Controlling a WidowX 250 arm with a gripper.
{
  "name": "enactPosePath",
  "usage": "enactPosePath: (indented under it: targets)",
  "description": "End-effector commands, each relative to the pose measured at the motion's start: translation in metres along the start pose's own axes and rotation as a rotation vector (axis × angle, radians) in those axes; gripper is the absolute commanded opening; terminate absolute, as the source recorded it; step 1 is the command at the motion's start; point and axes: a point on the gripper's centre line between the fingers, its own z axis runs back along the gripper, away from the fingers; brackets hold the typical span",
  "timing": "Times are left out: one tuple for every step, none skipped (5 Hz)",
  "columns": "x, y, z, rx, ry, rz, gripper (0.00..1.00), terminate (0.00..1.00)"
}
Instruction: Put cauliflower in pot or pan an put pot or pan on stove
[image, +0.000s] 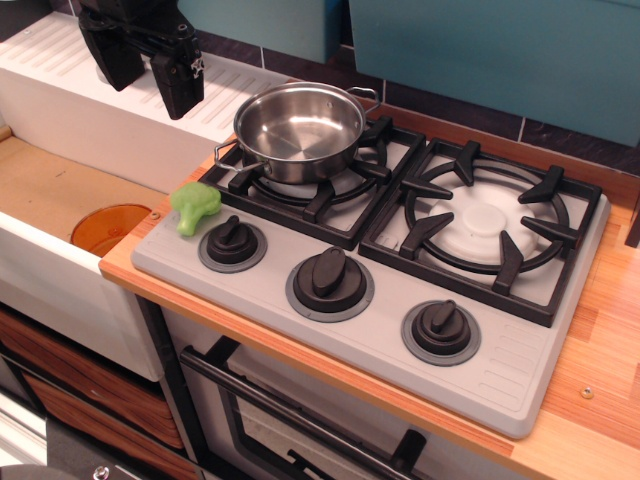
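Black two-finger gripper (150, 70) hangs at top left, up and left of the grey two-burner toy stove (380, 300), w/ its fingers (178, 80) spread well apart; nothing sits between them and they touch nothing, just air above the white ribbed drainboard (60, 70). Upper part of the gripper and the arm are cut off by the top edge, so the mount can't be made out. Shiny round stainless-steel pan (300, 130) w/ shallow straight sides sits on the black grate of the stove's left burner, upright, inside bare; one wire loop handle shows at its left rim, another at the back right. The pan hides most of that burner plate. Small light-green bumpy plastic cauliflower (195, 207) lies on the stove's front left corner, just left of the leftmost black knob (232, 242), near or maybe touching the knob's grey ring, can't tell which; it's outside the pan, in front of and below it. Right burner plate is in plain sight under its grate. Left of the stove, down in the white sink (40, 270), an orange round bowl (110, 228) is partly hidden by the sink's front wall and the wooden counter (600, 340) edge. Oven front below the stove is cut off at the bottom edge; teal wall panels behind the stove are cropped at top.
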Motion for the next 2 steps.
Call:
enactPosePath:
  targets:
    - [0.0,0.0,0.0,0.0,0.0,0.0,1.0,0.0]
    - [-0.001,-0.004,-0.016,-0.004,-0.038,-0.006,1.0,0.0]
